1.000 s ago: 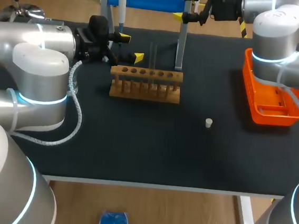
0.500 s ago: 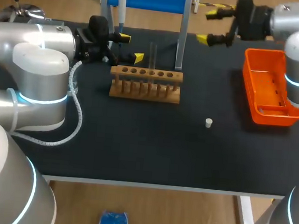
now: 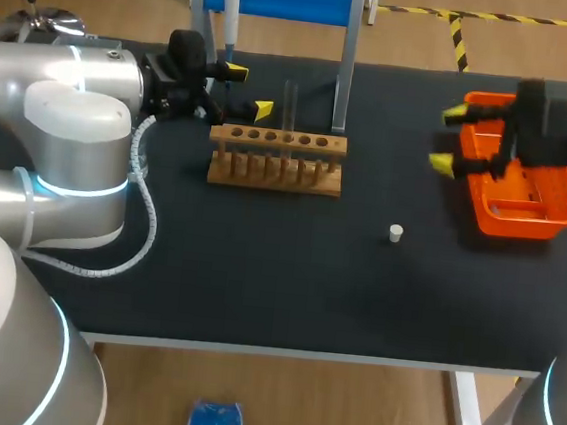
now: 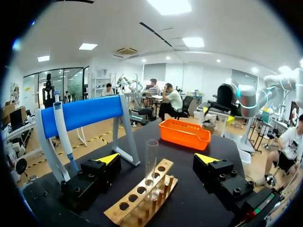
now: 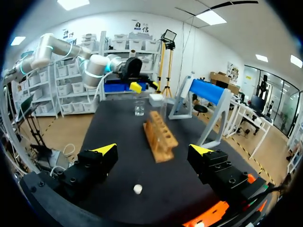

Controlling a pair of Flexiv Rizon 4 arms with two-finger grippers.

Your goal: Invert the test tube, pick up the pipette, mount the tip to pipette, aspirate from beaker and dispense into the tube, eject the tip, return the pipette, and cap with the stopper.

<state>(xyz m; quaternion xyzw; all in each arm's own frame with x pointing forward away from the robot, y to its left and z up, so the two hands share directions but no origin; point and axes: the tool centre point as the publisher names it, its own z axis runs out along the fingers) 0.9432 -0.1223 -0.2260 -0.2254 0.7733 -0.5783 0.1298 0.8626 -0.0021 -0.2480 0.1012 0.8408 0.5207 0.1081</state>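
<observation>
Both grippers gape, holding nothing: my left gripper (image 3: 249, 90) faces the glass tube (image 4: 151, 158) without touching it, and my right gripper (image 3: 448, 139) hangs by the orange tray (image 3: 555, 214). The tube stands upright in the wooden rack (image 3: 277, 159). I judge it light, slick and brittle, best pinched gently above the rack. The pipette (image 3: 230, 17) hangs close behind; the stopper (image 3: 395, 233) lies well apart.
</observation>
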